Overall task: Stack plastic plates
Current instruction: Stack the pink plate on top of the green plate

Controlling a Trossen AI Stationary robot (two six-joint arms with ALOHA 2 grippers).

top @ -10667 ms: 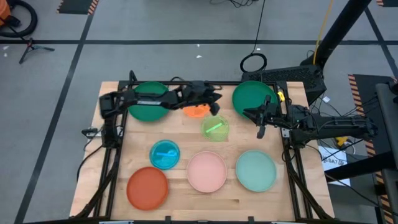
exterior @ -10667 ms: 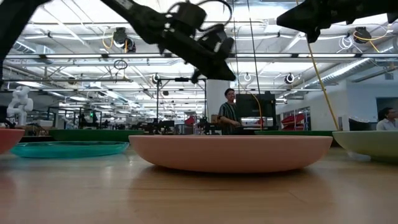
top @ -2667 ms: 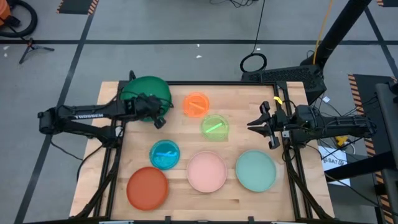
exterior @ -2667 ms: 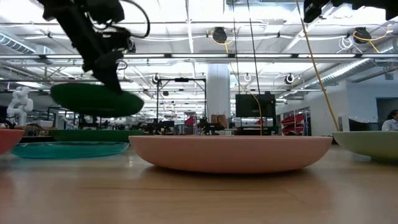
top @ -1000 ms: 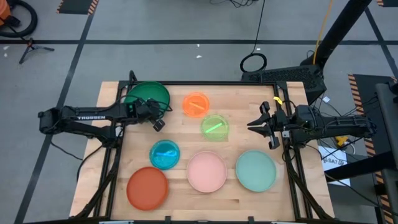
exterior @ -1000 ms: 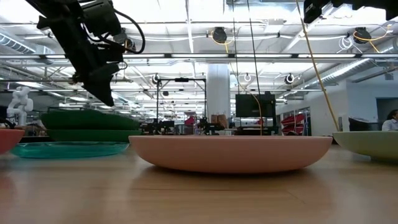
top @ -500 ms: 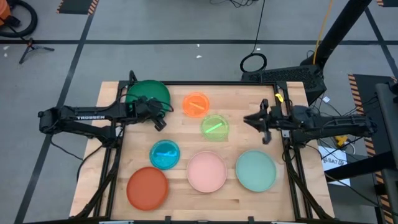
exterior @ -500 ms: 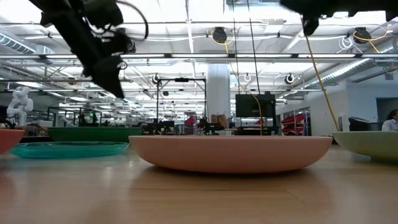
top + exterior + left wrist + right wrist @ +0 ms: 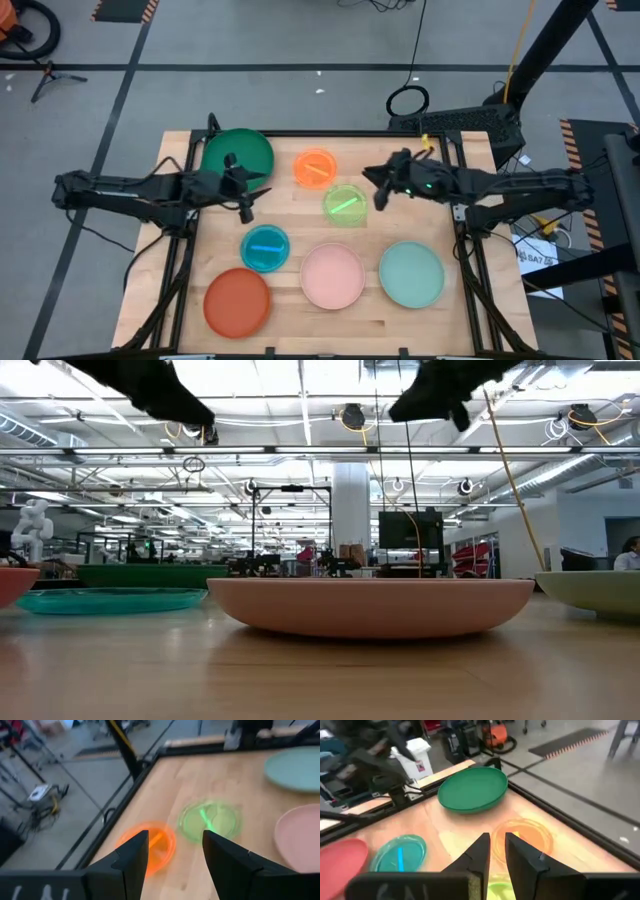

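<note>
**Green pair stacked, small plates next**

High view shows the left gripper [image 9: 243,193] lifted off and empty, fingers partly open, just beside the dark green stack [image 9: 237,155] at the table's far left corner. Only one green disc shows there from above, so the second dark green plate appears to sit nested on the first. Beyond this gripper's tips, in its wrist view, lie the translucent orange plate [image 9: 150,846] and the lime green plate [image 9: 210,820], with the pink plate [image 9: 300,837] and pale mint plate [image 9: 295,767] farther off.

The right gripper [image 9: 380,187] hangs just beside the lime plate, jaws narrowed to a slim gap and holding nothing; the orange plate sits directly ahead of its fingers. Nearer the front edge are the cyan blue plate [image 9: 265,248] and the red-orange plate [image 9: 237,300].

To do the next pick well, I would judge that the fingers should widen first, then come down straddling one rim of a small plate rather than its middle, pinching the lip firmly. These shallow plastic rims look slippery, so a level carry and a centred, low release over the stack should keep it from sliding off.
</note>
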